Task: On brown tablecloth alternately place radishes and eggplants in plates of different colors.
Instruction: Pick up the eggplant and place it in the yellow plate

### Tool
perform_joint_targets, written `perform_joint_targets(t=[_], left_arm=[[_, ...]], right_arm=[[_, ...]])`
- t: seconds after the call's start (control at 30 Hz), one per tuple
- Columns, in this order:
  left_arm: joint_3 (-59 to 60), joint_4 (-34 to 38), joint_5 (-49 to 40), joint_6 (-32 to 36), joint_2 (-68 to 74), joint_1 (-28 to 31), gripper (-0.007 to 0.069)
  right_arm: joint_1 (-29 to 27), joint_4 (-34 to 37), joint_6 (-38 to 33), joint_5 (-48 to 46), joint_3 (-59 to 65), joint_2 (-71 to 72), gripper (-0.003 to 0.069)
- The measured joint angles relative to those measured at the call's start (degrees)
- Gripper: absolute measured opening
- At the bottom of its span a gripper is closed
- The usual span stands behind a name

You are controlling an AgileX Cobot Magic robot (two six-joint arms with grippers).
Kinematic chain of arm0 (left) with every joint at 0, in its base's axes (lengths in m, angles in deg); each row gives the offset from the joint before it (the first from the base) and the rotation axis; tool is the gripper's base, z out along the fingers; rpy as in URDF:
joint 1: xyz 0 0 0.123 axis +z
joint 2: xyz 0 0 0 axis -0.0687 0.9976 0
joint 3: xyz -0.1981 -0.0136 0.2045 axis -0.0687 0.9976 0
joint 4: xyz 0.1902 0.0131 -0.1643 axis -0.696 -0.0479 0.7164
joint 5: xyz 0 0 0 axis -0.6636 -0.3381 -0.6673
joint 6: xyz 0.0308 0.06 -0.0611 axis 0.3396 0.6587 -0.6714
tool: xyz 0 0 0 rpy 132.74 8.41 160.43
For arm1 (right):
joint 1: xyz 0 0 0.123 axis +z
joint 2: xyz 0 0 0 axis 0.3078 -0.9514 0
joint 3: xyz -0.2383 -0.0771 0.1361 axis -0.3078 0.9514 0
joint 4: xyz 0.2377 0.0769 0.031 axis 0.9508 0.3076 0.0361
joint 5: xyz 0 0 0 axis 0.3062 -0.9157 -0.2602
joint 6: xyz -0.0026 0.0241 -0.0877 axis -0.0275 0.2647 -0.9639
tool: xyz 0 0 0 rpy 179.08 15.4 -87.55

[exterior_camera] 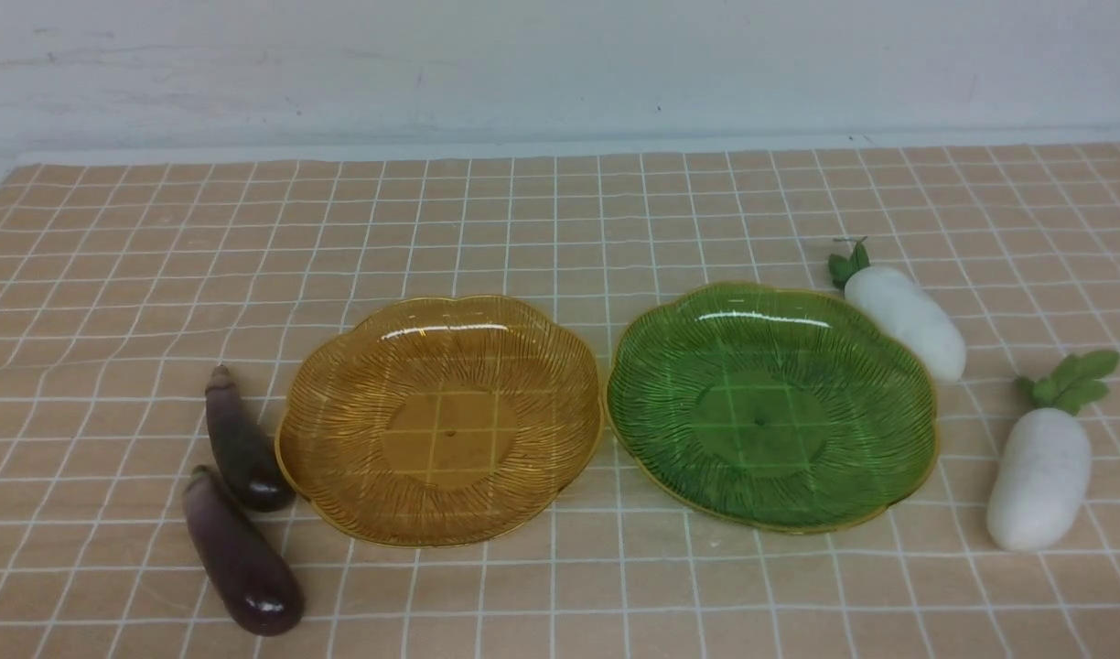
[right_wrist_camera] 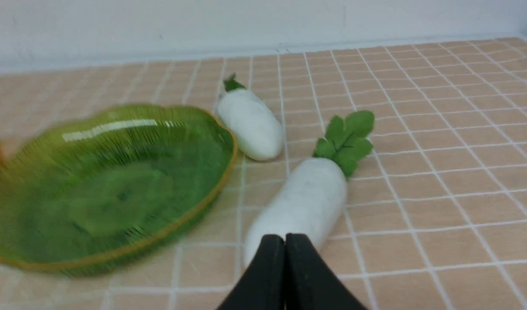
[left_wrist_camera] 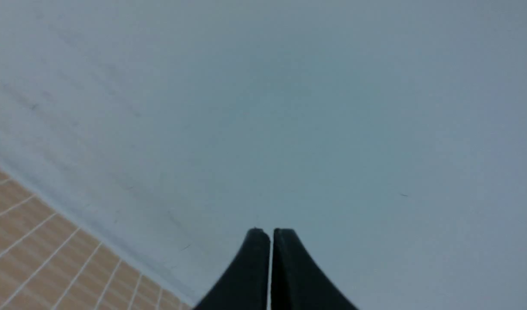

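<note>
right gripper (right_wrist_camera: 285, 237): jaws pressed flat together, nothing between them. It hangs well above the cloth and points at the blunt end of the nearer radish (right_wrist_camera: 302, 202). It does not touch that end.
left gripper (left_wrist_camera: 271, 232): jaws closed to a hairline slit, holding nothing. It is aimed at the pale wall (left_wrist_camera: 289, 107).
radishes: both lie on the cloth to the right of the green plate (exterior_camera: 770, 407). The farther radish (exterior_camera: 906, 320) sits just beside the plate's far rim, and contact is unclear. The nearer one lies apart from the plate, its leaves pointing away from the robot.
eggplants: both lie on the cloth to the left of the amber plate (exterior_camera: 441, 421). The farther eggplant (exterior_camera: 240, 444) has its round end right at the plate's rim. The nearer eggplant (exterior_camera: 242, 558) starts beside that same end and runs toward the robot.
plates: side by side mid-table, amber on the left and green on the right, rims nearly meeting. Both are bare.
cloth (exterior_camera: 560, 229): tan with a white grid, a little rippled on the left.
done: nothing yet, as no vegetable is on a plate.
left to do: all four pieces have to go onto the plates, in alternation. I judge the right gripper must open before it can take the radish in front of it.
hard to see: neither arm shows in the front view. The left wrist view shows only wall and a corner of cloth. In the right wrist view the green plate is smeared, and the amber plate is only a sliver at the edge.
</note>
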Motion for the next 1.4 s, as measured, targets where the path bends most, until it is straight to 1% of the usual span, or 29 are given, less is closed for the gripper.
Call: perform_joint_targets(t=[0.07, 0.1, 0.17, 0.2, 0.23, 0.27, 0.3, 0.33, 0.37, 0.47, 0.53, 0.6, 0.7, 0.8, 0.87, 0.93, 1.0, 1.1, 1.13, 1.3, 1.33, 1.4], left_arm=[[-7.5, 0.0, -6.0, 5.0, 2.6, 0.0, -0.0004], [-12.4, -0.1, -10.9, 9.4, 5.9, 0.0, -0.0004], [-20.7, -0.3, -21.8, 17.1, 14.9, 0.0, -0.0004], [-24.4, -0.9, -28.6, 19.4, 20.4, 0.0, -0.0004], [-27.5, -2.3, -35.5, 20.3, 25.4, 0.0, -0.0004], [-29.5, -3.8, -41.0, 20.3, 30.5, 0.0, -0.0004], [-30.5, -5.6, -43.5, 20.0, 33.8, 0.0, -0.0004], [-31.5, -7.6, -48.3, 18.8, 38.5, 0.0, -0.0004], [-32.1, -10.0, -50.6, 17.0, 42.8, 0.0, -0.0004], [-32.6, -16.4, -53.1, 10.1, 51.4, 0.0, -0.0004], [-32.7, -19.6, -53.3, 6.5, 55.8, 0.9, -0.0004], [-32.9, -21.7, -53.5, 4.6, 59.2, 3.6, -0.0004], [-33.5, -21.5, -54.5, 3.9, 63.2, 8.8, -0.0004], [-35.6, -17.3, -55.6, 4.6, 67.7, 13.1, -0.0003], [-37.5, -14.3, -55.6, 6.6, 70.0, 13.3, -0.0002], [-39.6, -12.0, -55.1, 8.6, 72.3, 12.8, 0.0009], [-40.8, -11.6, -53.5, 9.5, 74.1, 11.7, 0.0043], [-41.4, -12.4, -51.4, 9.8, 78.0, 9.4, 0.0149], [-41.4, -12.9, -51.1, 9.8, 79.6, 8.5, 0.0213], [-41.4, -13.8, -49.2, 9.8, 85.9, 6.7, 0.0461], [-41.4, -14.4, -49.2, 9.8, 86.9, 6.7, 0.0497], [-41.4, -15.4, -49.2, 9.3, 88.1, 6.7, 0.0533]], right_arm=[[0.0, 8.6, 3.7, 5.1, 0.1, 0.0, -0.0015], [0.0, 14.7, 5.8, 8.2, 0.1, 0.0, -0.0015], [0.0, 23.4, 8.9, 11.7, 0.1, 0.0, -0.0015], [0.0, 27.2, 9.6, 13.1, 0.1, 0.0, -0.0015], [0.0, 31.1, 9.8, 14.4, 0.2, 0.0, -0.0015], [0.0, 33.2, 9.3, 15.1, 0.2, 0.0, -0.0015], [0.0, 34.3, 8.3, 15.4, 0.2, 0.0, -0.0015], [0.0, 34.8, 7.1, 15.5, 0.2, 0.0, -0.0015], [0.0, 35.1, 6.0, 15.6, 0.2, 0.0, -0.0015], [0.0, 36.8, 4.3, 16.1, 0.2, 0.0, -0.0015], [0.1, 36.8, 2.6, 11.5, -1.4, 0.0, -0.0015], [0.5, 34.1, -2.1, 3.9, -6.4, -0.1, -0.0015], [0.7, 29.0, -8.9, -7.2, -17.4, -4.1, -0.0015], [0.9, 24.8, -11.1, -18.0, -30.0, -13.2, -0.0015], [0.9, 21.2, -11.8, -28.3, -39.5, -22.5, -0.0015], [0.9, 18.2, -13.2, -35.8, -44.5, -28.9, -0.0015], [0.9, 16.5, -16.8, -39.5, -46.9, -34.7, -0.0015], [0.9, 16.5, -18.8, -40.0, -46.7, -37.3, -0.0015], [0.9, 16.5, -19.1, -39.8, -46.5, -37.3, -0.0015], [0.9, 16.5, -19.4, -38.6, -45.3, -37.3, -0.0015], [0.9, 16.5, -19.4, -38.4, -45.3, -37.3, -0.0015], [0.9, 16.5, -19.4, -37.7, -45.3, -37.3, -0.0015]])
